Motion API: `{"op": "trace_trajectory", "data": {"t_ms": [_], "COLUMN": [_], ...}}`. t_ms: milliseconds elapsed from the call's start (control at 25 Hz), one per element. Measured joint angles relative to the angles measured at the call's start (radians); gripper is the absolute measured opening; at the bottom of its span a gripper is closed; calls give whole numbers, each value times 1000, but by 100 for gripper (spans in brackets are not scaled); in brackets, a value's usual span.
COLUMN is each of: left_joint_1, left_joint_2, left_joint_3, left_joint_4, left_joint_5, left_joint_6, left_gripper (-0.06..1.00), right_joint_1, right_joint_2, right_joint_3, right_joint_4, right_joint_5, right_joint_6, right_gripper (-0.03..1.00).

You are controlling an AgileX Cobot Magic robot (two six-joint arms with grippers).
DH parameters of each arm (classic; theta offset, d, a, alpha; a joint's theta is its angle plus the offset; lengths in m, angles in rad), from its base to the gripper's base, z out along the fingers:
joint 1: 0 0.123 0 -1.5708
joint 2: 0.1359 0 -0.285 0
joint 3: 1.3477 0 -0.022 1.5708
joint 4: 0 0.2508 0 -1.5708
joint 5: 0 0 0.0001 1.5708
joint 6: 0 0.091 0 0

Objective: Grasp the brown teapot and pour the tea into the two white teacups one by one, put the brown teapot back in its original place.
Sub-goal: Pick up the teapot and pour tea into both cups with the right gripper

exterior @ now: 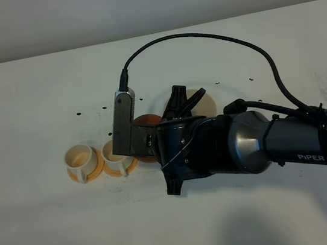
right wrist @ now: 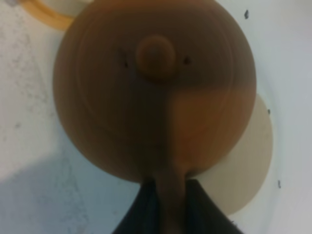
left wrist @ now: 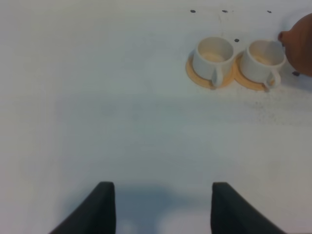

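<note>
With my right gripper (right wrist: 168, 197) I am pinching the handle of the brown teapot (right wrist: 156, 87); it is overlapping the coaster (right wrist: 248, 165) edge, spout aiming at the nearer teacup (left wrist: 263, 58), open table (left wrist: 122, 122) spreading beyond it

ahead of my left gripper (left wrist: 162, 195) the table (left wrist: 122, 97) lies bare, with room to pass right up to the two white teacups (left wrist: 213, 56), which stand side by side. just beside them the brown teapot (left wrist: 300, 44) closes the way, and my right arm (exterior: 246, 144) (its cable (exterior: 200, 35) arching above) fills the middle.
</note>
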Motion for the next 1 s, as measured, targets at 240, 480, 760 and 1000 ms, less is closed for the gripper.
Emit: {"op": "trace_trajectory", "data": {"t_ms": [240, 480, 760, 1000], "left_joint_1": [0, 0, 0, 0], "left_joint_2": [0, 0, 0, 0], "left_joint_3": [0, 0, 0, 0], "left_joint_4": [0, 0, 0, 0], "left_joint_5": [0, 1, 1, 1], "left_joint_6": [-1, -1, -1, -1], "left_gripper": [44, 44, 44, 44], "right_joint_1": [0, 0, 0, 0], "right_joint_2": [0, 0, 0, 0], "right_joint_3": [0, 0, 0, 0], "right_joint_4": [-20, -81, -110, -111], "right_joint_5": [0, 0, 0, 0], "right_joint_6": [-17, -19, -57, -102], "right_gripper": [11, 11, 11, 11]}}
